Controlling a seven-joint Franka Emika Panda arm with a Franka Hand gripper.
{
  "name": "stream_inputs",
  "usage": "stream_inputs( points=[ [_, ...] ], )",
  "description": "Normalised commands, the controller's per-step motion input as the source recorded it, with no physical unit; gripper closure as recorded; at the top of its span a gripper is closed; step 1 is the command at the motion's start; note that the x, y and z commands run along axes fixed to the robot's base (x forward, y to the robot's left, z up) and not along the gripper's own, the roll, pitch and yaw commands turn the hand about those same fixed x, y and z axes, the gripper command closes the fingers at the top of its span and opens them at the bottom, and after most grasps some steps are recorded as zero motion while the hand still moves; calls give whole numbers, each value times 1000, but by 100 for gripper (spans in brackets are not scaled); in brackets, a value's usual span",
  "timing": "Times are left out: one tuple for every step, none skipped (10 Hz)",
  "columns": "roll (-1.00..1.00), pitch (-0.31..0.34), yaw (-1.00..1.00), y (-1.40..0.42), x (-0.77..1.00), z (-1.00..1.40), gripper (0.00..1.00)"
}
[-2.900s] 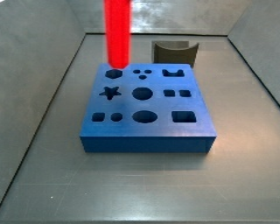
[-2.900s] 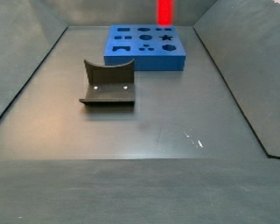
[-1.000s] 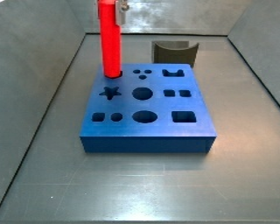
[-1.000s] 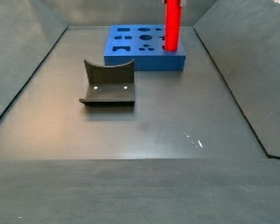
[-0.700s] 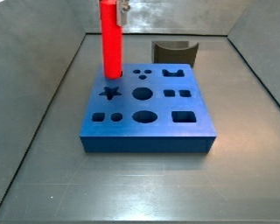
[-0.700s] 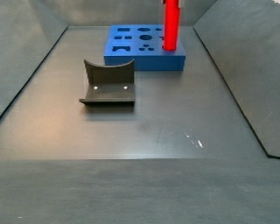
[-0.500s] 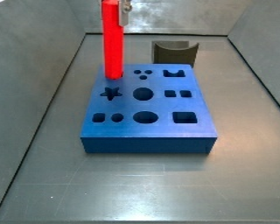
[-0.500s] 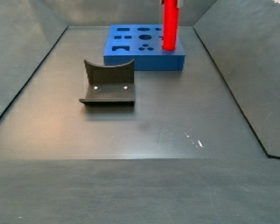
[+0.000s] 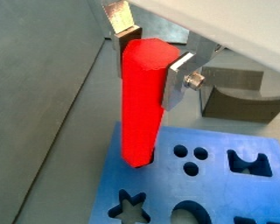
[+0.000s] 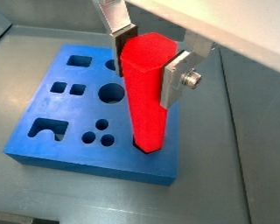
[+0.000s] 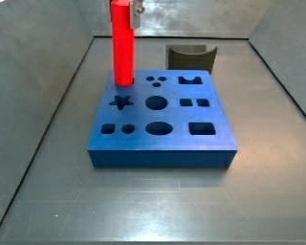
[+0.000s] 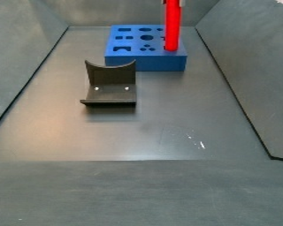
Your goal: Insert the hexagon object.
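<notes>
Between the silver finger plates of the gripper (image 9: 150, 54), clamped by its upper end: the hexagon object (image 9: 143, 101), a bright red glossy rod hanging upright, flat facets plain in both wrist views. Jaws closed on it from two sides, one plate (image 10: 178, 77) with a screw head on its outer face, the opposite plate (image 10: 115, 24) partly hidden behind the rod. Gripper itself (image 10: 149, 48) at the top of both wrist views, barely seen in the side views, only a sliver of metal (image 11: 133, 8) beside the rod's top.

Directly below the gripper: the blue block (image 10: 60, 114) with shaped holes. Lower end of the rod (image 10: 147, 140) over the block's top face near a corner and edge; touching, in a hole, or just above, cannot tell. Beside the rod's lower end in a wrist view: a three-dot hole (image 9: 194, 155) and a star hole (image 9: 132, 210). In a side view, rod (image 11: 121, 40) upright over the far left corner of the block (image 11: 161, 144), above the star hole (image 11: 120, 100).

Beyond the block, well apart from the gripper: a dark grey curved piece (image 11: 189, 56). In a side view, same piece (image 12: 109, 84) on the floor nearer the camera, rod (image 12: 172, 24) and block (image 12: 141, 47) behind it.
</notes>
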Motion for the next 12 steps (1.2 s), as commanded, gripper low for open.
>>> stream_inputs(
  points=[
    [324, 0, 351, 0, 0, -551, 100],
    [120, 23, 63, 0, 126, -534, 100],
    [34, 44, 0, 91, 131, -511, 100],
    [61, 36, 0, 91, 77, -509, 100],
    [187, 20, 137, 54, 14, -431, 100],
    [249, 41, 260, 0, 0, -206, 100],
    [260, 47, 306, -54, 23, -111, 100],
    [273, 44, 280, -86, 6, -34, 100],
    [300, 40, 271, -66, 117, -189, 100],
    [310, 49, 263, -46, 243, -314, 100],
    [286, 30, 229, -23, 220, -414, 100],
    [246, 0, 143, -31, 66, -520, 100]
  ],
)
